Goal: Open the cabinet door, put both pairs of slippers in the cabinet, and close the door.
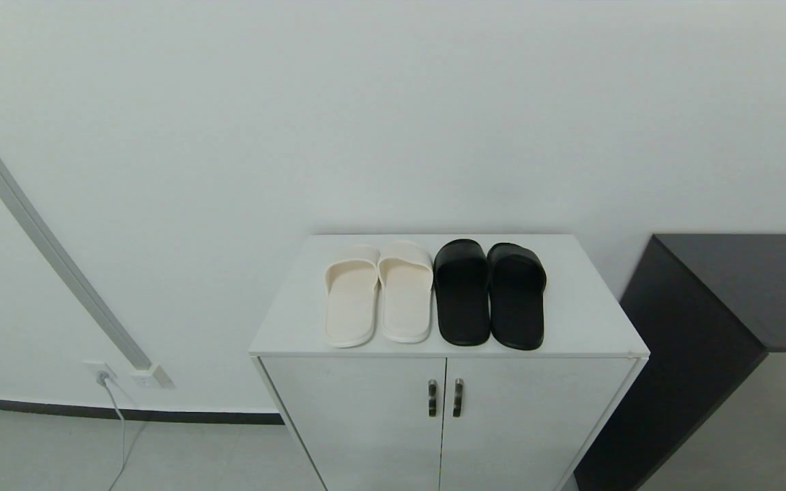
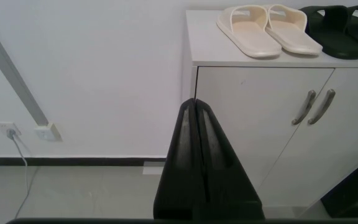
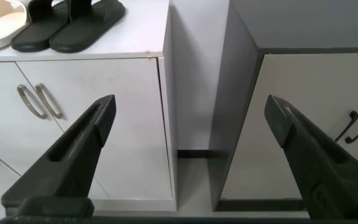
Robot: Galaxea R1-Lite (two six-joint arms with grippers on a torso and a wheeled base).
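A white cabinet (image 1: 447,423) stands against the wall with both doors closed and two metal handles (image 1: 445,397) at the centre seam. On its top lie a cream pair of slippers (image 1: 378,293) on the left and a black pair of slippers (image 1: 490,293) on the right, side by side. In the left wrist view my left gripper (image 2: 195,106) is shut with nothing in it, held low in front of the cabinet's left side (image 2: 253,118). My right gripper (image 3: 188,109) is open and empty, facing the gap between the cabinet (image 3: 92,106) and the dark cabinet beside it.
A dark grey cabinet (image 1: 714,354) stands close to the right of the white one, with a narrow gap (image 3: 191,124) between them. A wall socket with a cable (image 1: 103,375) and a slanted grey conduit (image 1: 38,239) are on the left wall. Grey floor lies to the left.
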